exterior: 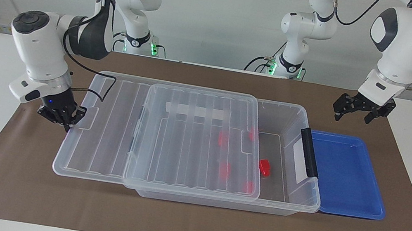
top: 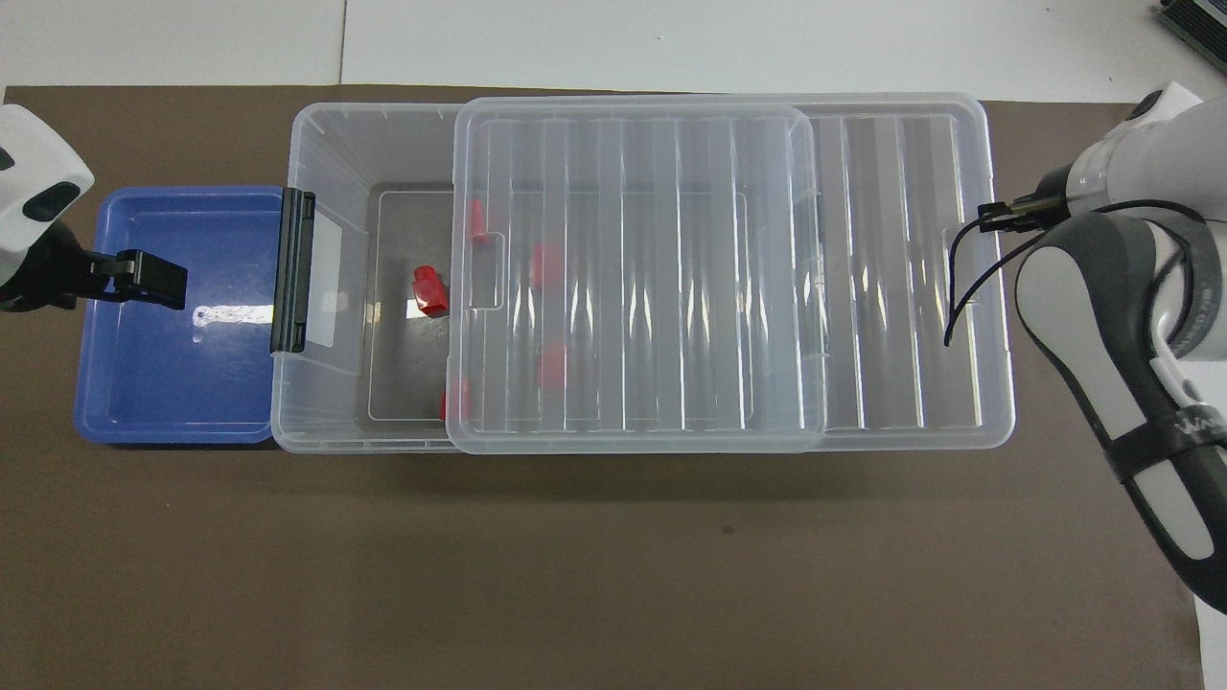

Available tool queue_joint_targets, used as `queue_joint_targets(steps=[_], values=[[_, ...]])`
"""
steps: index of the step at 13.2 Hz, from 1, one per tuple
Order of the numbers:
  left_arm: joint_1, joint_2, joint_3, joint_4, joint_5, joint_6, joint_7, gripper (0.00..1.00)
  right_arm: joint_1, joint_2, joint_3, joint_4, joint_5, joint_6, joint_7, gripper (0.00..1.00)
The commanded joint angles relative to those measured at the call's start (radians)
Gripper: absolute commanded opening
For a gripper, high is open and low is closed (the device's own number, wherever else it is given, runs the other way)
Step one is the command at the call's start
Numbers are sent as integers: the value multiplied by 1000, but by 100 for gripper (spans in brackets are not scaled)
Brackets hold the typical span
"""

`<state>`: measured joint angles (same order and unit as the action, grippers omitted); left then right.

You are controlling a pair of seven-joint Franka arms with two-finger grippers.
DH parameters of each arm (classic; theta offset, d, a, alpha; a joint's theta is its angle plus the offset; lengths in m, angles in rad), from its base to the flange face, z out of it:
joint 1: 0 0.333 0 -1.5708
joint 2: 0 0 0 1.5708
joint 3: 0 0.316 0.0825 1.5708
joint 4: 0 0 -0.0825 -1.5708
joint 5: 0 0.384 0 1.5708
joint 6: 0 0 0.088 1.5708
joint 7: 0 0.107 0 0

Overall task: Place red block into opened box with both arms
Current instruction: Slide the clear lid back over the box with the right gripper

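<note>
Facing view: can count 5 red blocks, all inside the box (exterior: pixel 304 190), incl. the red block (exterior: pixel 265 166) lying uncovered toward the left arm's end. Can see the lid (exterior: pixel 193 138) covering most of the opening. Found the right gripper (exterior: pixel 63 119) pinched shut w/ tips against the lid's end, and the left gripper (exterior: pixel 359 112) spread wide, holding nothing, up by the blue tray (exterior: pixel 365 211).

Overhead view: same story, spotted no blocks in the tray. Looks like placing's done imo, prob only the lid left.
</note>
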<state>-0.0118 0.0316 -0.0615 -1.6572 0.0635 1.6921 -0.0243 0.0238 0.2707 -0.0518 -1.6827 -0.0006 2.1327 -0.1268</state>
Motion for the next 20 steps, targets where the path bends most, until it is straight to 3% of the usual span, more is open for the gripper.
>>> queue_joint_targets(steps=[1,11,20], values=[[15,-35,-6,-39,-24,0,23,100,43,2,0,-14,60,16,51,0],[24,-38,-4,-44,-67,18,21,100,151,-8,1,-29,145,-1,107,0],[27,-38,-4,-44,-67,23,17,100,179,-13,4,-40,185,-2,107,0]])
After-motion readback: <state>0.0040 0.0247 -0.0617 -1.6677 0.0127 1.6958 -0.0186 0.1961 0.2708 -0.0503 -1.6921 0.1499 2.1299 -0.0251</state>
